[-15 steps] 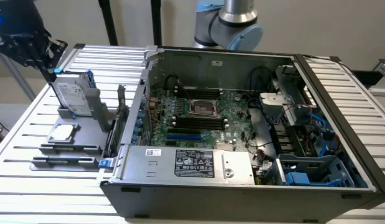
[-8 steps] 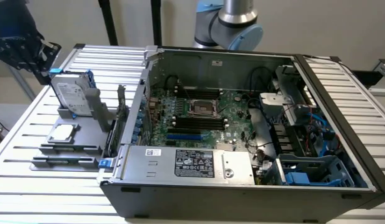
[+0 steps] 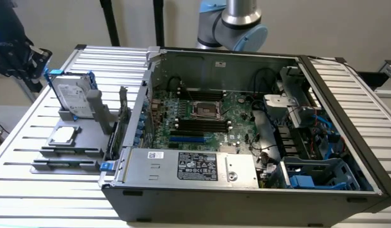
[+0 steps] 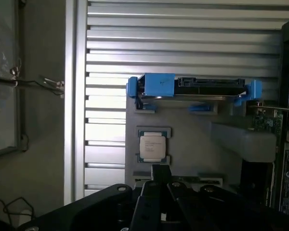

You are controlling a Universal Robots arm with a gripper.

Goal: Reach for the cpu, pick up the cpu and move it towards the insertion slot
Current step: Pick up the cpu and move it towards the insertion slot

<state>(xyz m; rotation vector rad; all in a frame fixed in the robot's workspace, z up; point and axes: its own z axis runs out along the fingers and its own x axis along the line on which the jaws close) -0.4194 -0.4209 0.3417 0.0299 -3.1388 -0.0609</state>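
The cpu (image 3: 62, 135) is a small flat square chip with a silvery top, lying in a grey holder (image 3: 69, 156) on the slatted table left of the computer case. In the wrist view the cpu (image 4: 153, 146) lies flat well below the camera, with the black gripper (image 4: 161, 192) body hanging high above it and a little to one side. The insertion slot (image 3: 206, 110) is a square socket with a shiny metal frame and dark centre on the green motherboard inside the open case. The arm (image 3: 237, 21) rises behind the case's far wall.
A grey hard drive with blue clips (image 3: 74, 97) stands upright in the holder just beyond the cpu; its blue-clipped edge (image 4: 192, 86) faces the wrist camera. Black memory slots (image 3: 199, 124) flank the socket. The case wall (image 3: 135, 118) stands between the holder and the motherboard.
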